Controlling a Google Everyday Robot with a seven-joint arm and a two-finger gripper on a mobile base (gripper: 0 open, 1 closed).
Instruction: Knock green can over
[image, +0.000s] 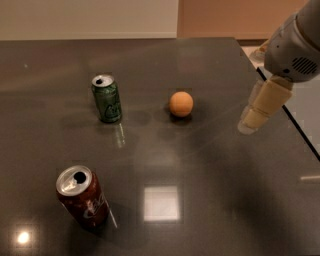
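Your gripper (249, 123) hung at the right of the view, above the dark glossy table (215, 210) and close to its right edge. It slanted down and leftward from the grey arm housing (295, 47) above it. Whether it was open or closed could not be told from this view, and it touched none of the objects.

The green can (106, 99) stood upright well to the gripper's left and slightly farther back on the table, silver top up with its dark opening showing. Between the gripper and that can sat an orange ball (181, 104), apart from both and closer to the gripper than the can was. A red-brown cola can (82, 197) stood upright far to the gripper's left and toward the front, well apart from the green can.
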